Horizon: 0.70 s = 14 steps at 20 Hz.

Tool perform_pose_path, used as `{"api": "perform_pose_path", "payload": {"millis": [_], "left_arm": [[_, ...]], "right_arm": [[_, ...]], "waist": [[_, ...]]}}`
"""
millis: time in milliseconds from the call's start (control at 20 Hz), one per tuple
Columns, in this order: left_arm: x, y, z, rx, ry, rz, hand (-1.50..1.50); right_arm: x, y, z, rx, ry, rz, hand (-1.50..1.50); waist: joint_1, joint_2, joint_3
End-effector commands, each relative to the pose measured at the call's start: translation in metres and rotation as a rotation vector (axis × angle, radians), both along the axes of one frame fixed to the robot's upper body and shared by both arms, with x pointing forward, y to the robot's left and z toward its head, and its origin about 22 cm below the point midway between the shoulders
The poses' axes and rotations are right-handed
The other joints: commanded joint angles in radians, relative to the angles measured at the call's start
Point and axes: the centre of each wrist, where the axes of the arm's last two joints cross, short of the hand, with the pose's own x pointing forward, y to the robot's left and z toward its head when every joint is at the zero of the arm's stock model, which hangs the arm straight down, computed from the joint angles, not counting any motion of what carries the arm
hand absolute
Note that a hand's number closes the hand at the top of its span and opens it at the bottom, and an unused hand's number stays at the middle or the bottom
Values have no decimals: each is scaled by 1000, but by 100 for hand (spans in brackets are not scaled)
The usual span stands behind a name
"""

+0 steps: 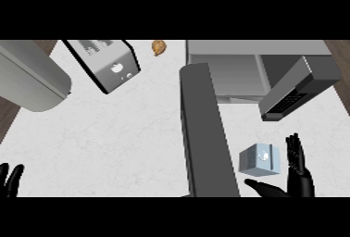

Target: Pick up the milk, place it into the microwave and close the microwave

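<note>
On the pale counter (103, 139), just ahead of my right hand (295, 178), sits the milk (260, 160), a small light-blue carton standing upright on the surface. My right hand has its fingers (295, 150) straight and pointing away from me along the carton's right side, and its thumb (263, 189) spread out below the carton. It holds nothing yet; I read the open pose as a cradle set around the carton, ready to close on it. I cannot tell whether the fingers touch the carton or stand just beside it.

Beyond the milk is the microwave (232, 69), a grey box at the far edge of the counter. Its door (203, 134) is swung wide open and reaches toward me as a long dark panel, just left of the carton. That leaves the inside open to receive the milk, and I judge the lift must go up and forward, staying right of the door.

My left hand (9, 181) rests at the lower left edge, fingers up and relaxed, well apart from the work.

Farther left stand a toaster (106, 65), a large grey rounded object (31, 76) I cannot identify, and a small brown item (159, 47) near the back.
</note>
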Motion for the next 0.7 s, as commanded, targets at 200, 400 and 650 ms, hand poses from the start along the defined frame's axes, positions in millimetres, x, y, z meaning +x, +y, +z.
{"api": "perform_pose_path", "payload": {"millis": [200, 400, 650], "left_arm": [[0, 1, 10, -2, -13, -10, -150], [8, -1, -6, -11, 16, 0, -150], [1, -4, 7, -4, 5, -7, -150]], "right_arm": [[3, -24, -22, 111, 27, 193, -150], [17, 2, -14, 205, 50, 477, -150], [13, 6, -24, 181, -73, 474, 150]], "waist": [[8, 1, 1], [5, 0, 0], [2, -1, 1]]}}
